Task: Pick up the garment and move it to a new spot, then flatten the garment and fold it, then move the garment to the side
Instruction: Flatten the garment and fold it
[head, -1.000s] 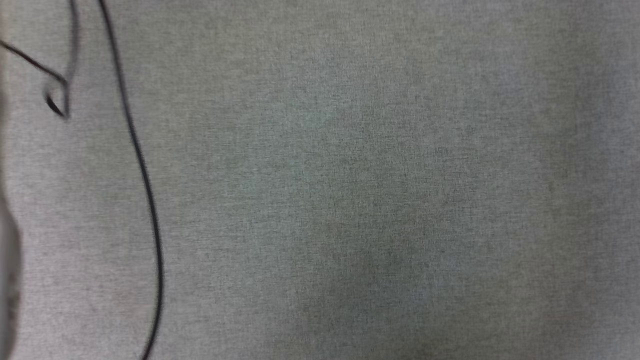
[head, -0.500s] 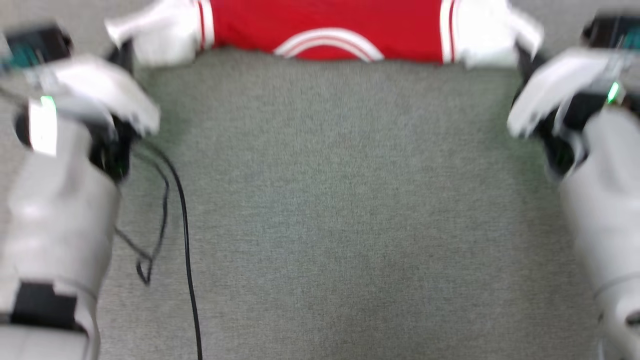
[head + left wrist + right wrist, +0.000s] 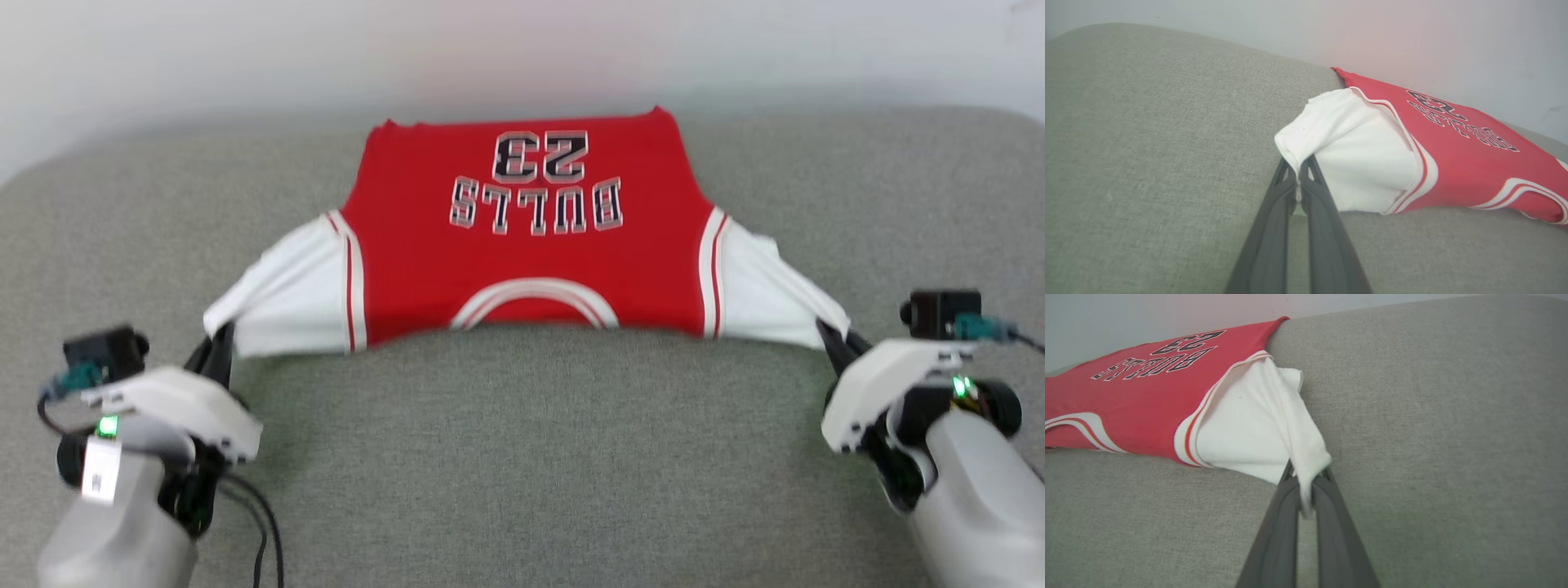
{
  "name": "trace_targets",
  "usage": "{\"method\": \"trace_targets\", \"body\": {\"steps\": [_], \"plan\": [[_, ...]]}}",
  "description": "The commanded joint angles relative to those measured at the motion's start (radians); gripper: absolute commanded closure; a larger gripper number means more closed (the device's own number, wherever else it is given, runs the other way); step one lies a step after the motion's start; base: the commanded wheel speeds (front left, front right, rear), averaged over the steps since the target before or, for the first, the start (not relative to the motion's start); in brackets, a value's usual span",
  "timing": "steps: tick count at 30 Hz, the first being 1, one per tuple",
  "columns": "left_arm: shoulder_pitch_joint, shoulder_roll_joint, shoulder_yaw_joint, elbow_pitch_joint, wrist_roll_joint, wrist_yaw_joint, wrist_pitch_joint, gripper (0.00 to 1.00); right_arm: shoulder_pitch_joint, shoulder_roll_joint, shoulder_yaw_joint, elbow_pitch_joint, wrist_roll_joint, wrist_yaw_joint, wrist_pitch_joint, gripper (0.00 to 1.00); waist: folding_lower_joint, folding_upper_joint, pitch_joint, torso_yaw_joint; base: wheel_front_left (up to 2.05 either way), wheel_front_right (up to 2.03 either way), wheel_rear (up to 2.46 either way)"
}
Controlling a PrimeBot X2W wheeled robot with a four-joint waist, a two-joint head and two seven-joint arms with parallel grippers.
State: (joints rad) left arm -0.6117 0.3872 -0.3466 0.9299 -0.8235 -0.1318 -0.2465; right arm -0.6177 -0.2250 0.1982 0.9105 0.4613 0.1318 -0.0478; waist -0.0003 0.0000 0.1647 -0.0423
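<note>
1 garment (image 3: 531,253) sleeve sits in left gripper (image 3: 220,341), 1 in right gripper (image 3: 829,336).

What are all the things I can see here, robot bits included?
jersey: one, red with white sleeves, spread on the cushioned surface
cushioned surface: one, grey fabric, beneath everything
wall: one, pale, behind the surface
cable: at least one, black, lower left by the left arm
left gripper: one, dark fingers, shut on one sleeve tip
right gripper: one, dark fingers, shut on the other sleeve tip
</note>
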Motion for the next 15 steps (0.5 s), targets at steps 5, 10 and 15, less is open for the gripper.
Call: {"method": "trace_targets", "body": {"steps": [5,10,15], "plan": [[0.188,0.038,0.019,-0.099,-0.010,0.042,-0.013,1.00,0.175,-0.048,-0.013,-0.099,0.023,-0.002,0.027,1.00,0.0003,0.0000,-0.096,0.005,0.00,0.00,0.00],[0.361,0.063,0.031,-0.245,-0.032,0.104,0.012,1.00,0.338,-0.063,-0.060,-0.221,0.014,-0.002,0.078,1.00,0.0003,0.0000,-0.134,0.010,0.00,0.00,0.00],[0.538,0.097,0.048,-0.439,-0.052,0.196,0.053,1.00,0.519,-0.044,-0.150,-0.377,-0.020,-0.002,0.153,1.00,0.0003,0.0000,-0.157,0.016,0.00,0.00,0.00]]}}
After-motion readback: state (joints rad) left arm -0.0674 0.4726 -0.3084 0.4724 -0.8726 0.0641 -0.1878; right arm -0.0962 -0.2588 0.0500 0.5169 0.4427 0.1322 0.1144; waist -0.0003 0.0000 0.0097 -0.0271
